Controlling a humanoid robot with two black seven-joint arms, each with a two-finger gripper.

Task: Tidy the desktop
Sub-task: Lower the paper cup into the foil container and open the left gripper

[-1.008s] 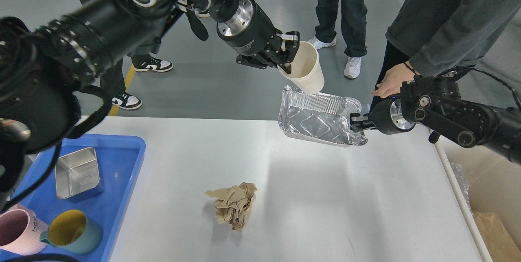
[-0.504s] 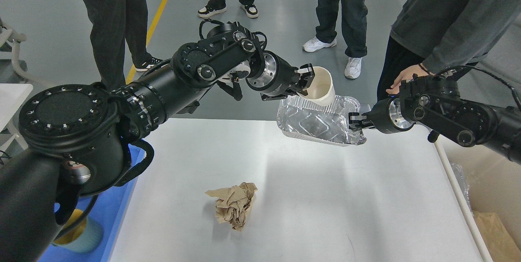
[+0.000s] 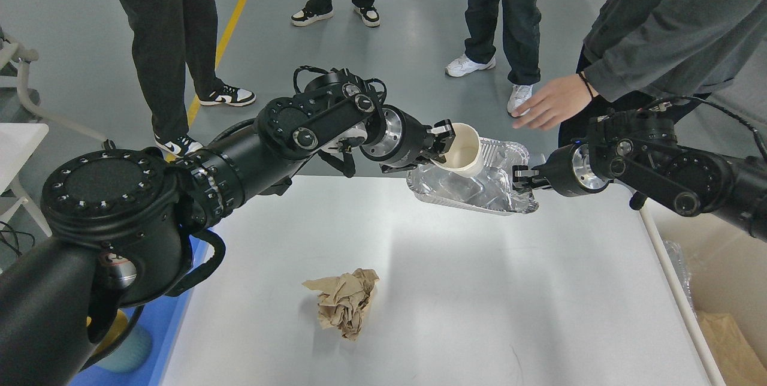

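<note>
White and matte, the surface [image 3: 455,290] fills the lower middle and right of the frame. Its long axis cannot be told, since the near end runs off the bottom edge; its far edge runs left to right across the middle of the frame, with one rounded corner showing at right. No writing or label can be read on anything in view.

On the surface, low and left of centre, lies a crumpled brown paper wad [image 3: 344,302], well apart from both arms. At the far edge, upper middle of the frame, a foil tray [image 3: 479,185] is held tilted, its open side towards the camera. The right pincer [image 3: 522,178] is clamped on the tray's right rim, its fingers close together on the crinkled foil. The left pincer [image 3: 439,141] grips a cream paper cup [image 3: 461,151] by the rim, one finger outside and the other seemingly inside the mouth; the cup lies tipped, mouth towards the camera and left, its base over the tray's far left part.

At lower left a blue tray [image 3: 174,338] shows as a strip beside the surface, mostly hidden by the left arm, with a teal mug [image 3: 123,347] on it. A person's hand [image 3: 548,107] hovers open above and right of the foil tray, not touching it. Several people's legs stand on the grey floor [image 3: 413,44] beyond. A box [image 3: 719,290] with brown paper sits at lower right.
</note>
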